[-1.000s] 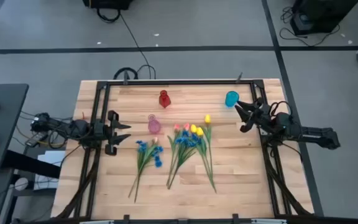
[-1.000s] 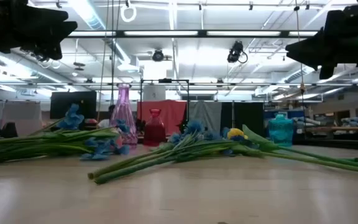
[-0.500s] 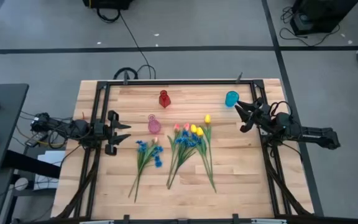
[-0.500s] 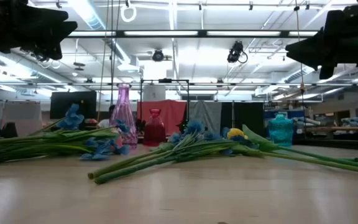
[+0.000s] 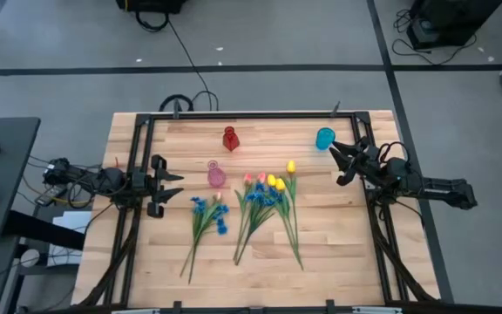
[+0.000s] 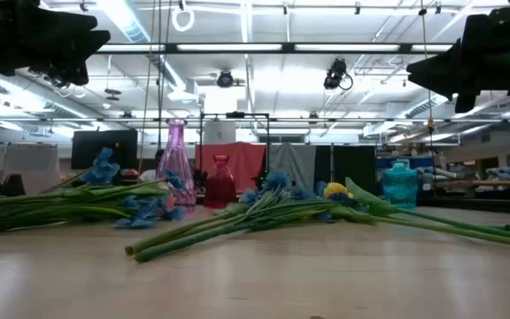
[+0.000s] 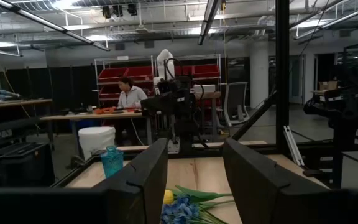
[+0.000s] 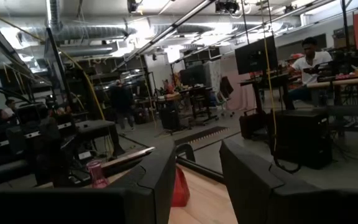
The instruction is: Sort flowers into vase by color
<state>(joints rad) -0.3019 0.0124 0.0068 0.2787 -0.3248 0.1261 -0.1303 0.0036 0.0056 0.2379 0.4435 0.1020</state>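
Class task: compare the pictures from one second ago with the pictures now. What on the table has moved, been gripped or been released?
Nothing visibly changed.

Long-stemmed artificial flowers (image 6: pixel 237 221) with blue and yellow blossoms lie across the pale wooden tabletop (image 6: pixel 264 283). Behind stand a tall pink glass vase (image 6: pixel 175 164), a squat red vase (image 6: pixel 220 182) and a teal vase (image 6: pixel 398 184).

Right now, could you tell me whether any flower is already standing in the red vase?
No, the red vase stands bare at the table's far side, while every flower lies flat on the wood nearer the middle.
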